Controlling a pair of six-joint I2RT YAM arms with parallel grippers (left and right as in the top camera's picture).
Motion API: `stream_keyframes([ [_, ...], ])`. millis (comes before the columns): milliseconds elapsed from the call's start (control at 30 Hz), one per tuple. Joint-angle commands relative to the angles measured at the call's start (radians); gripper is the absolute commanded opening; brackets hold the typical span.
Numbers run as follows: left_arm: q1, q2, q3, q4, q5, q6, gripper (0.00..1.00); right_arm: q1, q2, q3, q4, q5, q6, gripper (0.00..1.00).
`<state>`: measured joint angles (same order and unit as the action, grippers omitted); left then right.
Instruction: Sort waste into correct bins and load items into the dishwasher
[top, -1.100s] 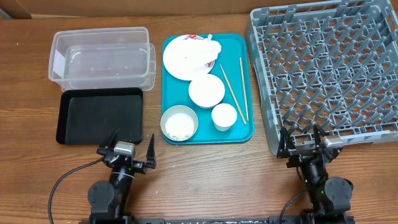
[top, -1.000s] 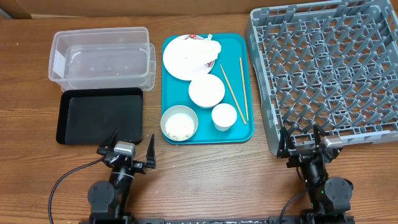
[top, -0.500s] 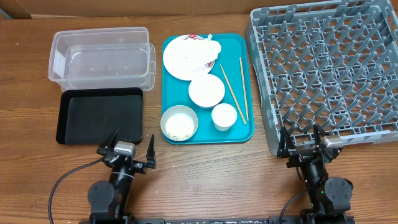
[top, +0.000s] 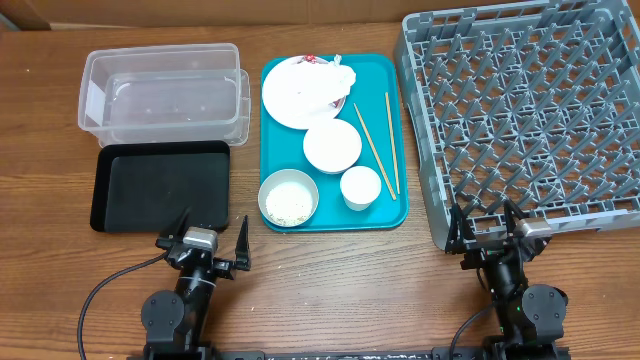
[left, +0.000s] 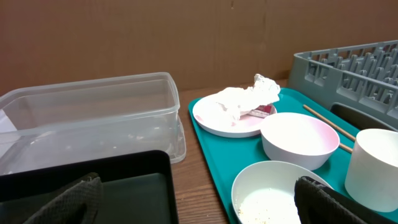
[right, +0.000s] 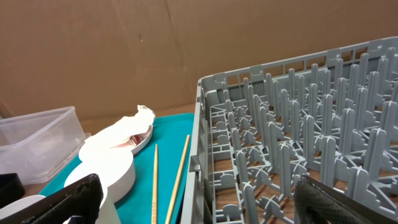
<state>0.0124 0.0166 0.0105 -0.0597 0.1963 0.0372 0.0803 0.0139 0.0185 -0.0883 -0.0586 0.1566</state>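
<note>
On the teal tray (top: 280, 140) a white plate (top: 295, 95) carries crumpled napkins (top: 335, 78) with a red-and-white wrapper (left: 264, 112). Below it sit an empty white bowl (top: 332, 146), a white bowl holding rice (top: 289, 204), a small cup (top: 361, 186) and two chopsticks (top: 380, 142). The clear tub (top: 160, 93) and black tray (top: 160, 185) lie at left, the grey dish rack (top: 525, 120) at right. My left gripper (top: 211, 238) is open and empty at the front, below the black tray. My right gripper (top: 485, 226) is open and empty at the rack's front edge.
Bare wooden table runs along the front between the two arms. A brown cardboard wall stands behind the table (left: 186, 37). The rack's near wall (right: 205, 155) rises close in front of the right gripper.
</note>
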Motion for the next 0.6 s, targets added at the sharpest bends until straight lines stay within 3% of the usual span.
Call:
stream_keyframes([
  [0, -0.006, -0.012, -0.006, 0.0, -0.013, 0.023, 1.0, 0.005, -0.011, -0.01, 0.007, 0.013, 0.001, 1.0],
  [567, -0.006, -0.012, -0.006, 0.004, -0.012, 0.023, 1.0, 0.005, -0.011, -0.01, 0.008, 0.012, 0.001, 1.0],
])
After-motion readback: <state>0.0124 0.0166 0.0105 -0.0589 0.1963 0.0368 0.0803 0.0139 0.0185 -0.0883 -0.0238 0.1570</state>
